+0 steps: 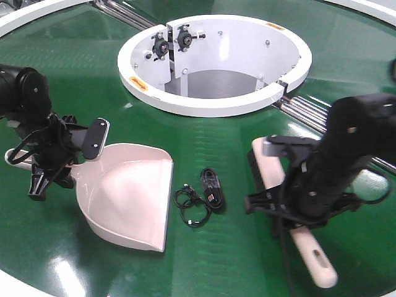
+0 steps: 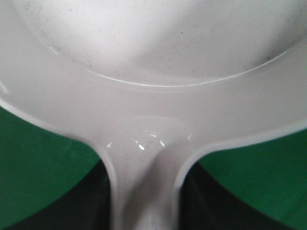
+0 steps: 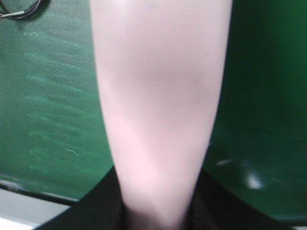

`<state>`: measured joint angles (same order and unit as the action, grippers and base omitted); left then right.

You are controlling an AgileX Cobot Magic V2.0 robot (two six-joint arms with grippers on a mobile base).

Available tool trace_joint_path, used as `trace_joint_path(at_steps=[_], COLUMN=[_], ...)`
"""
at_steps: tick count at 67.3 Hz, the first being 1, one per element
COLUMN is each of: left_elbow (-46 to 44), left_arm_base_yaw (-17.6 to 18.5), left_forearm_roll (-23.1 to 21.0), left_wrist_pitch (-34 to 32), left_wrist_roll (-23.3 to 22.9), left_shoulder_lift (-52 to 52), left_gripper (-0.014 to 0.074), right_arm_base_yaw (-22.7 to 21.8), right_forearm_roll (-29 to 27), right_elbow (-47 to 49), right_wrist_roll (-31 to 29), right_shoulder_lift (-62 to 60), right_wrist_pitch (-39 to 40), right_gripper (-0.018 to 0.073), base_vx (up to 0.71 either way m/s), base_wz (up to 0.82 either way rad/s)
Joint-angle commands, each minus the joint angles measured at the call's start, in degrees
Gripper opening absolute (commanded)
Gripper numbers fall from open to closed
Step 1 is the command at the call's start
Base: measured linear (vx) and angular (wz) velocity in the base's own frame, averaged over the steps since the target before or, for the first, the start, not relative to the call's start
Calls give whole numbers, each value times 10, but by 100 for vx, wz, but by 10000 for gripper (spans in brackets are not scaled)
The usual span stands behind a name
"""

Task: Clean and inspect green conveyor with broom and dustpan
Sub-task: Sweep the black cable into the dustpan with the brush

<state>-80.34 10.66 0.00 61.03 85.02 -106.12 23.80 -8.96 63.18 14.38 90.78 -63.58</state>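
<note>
The green conveyor (image 1: 216, 148) fills the front view, with its white ring-shaped hub (image 1: 213, 59) at the back. The dustpan (image 1: 127, 195) lies on the belt at the left, mouth toward the right. My left gripper (image 1: 46, 164) is shut on its handle, which fills the left wrist view (image 2: 144, 187) between the dark jaws. The broom (image 1: 278, 185) lies at the right, bristles toward the hub, its slotted handle end (image 1: 318, 263) near the front. My right gripper (image 1: 291, 207) is shut on its middle; the pale broom body fills the right wrist view (image 3: 158, 105).
A black coiled cable (image 1: 201, 195) lies on the belt between the dustpan's mouth and the broom; a piece shows in the right wrist view (image 3: 19, 9). Metal roller strips (image 1: 309, 114) run from the hub toward the right. The conveyor's white rim (image 1: 37, 15) curves at the back left.
</note>
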Motion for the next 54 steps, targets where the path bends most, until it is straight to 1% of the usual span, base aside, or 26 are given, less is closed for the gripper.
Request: trace_joint_path(at_steps=[1, 8, 15, 22, 33, 44, 54], left_elbow=[-14, -14, -14, -14, -14, -14, -14], left_arm_base_yaw=[6, 6, 6, 6, 6, 6, 6], left_forearm_roll=[-7, -7, -7, -7, -7, -7, -7], left_wrist_pitch=[10, 10, 10, 10, 9, 10, 10], left_wrist_roll=[8, 8, 8, 8, 8, 8, 8], left_shoulder_lift=[26, 26, 26, 26, 26, 26, 26], left_gripper=[-8, -8, -8, -8, -8, -8, -8], right_arm_base_yaw=[24, 41, 52, 52, 52, 52, 60], right_forearm_roll=[-4, -2, 16, 26, 52, 53, 28], right_elbow=[35, 70, 112, 150, 168, 168, 168], right_wrist_roll=[24, 41, 54, 74, 109, 125, 125], right_shoulder_lift=[21, 65, 99, 121, 134, 144, 163], right_wrist_pitch=[8, -16, -44, -72, -102, -101, -101], right_gripper=[-5, -5, -5, -4, -4, -4, -4], base_vx=[0, 0, 0, 0, 0, 0, 0], base_wz=[0, 0, 0, 0, 0, 0, 0])
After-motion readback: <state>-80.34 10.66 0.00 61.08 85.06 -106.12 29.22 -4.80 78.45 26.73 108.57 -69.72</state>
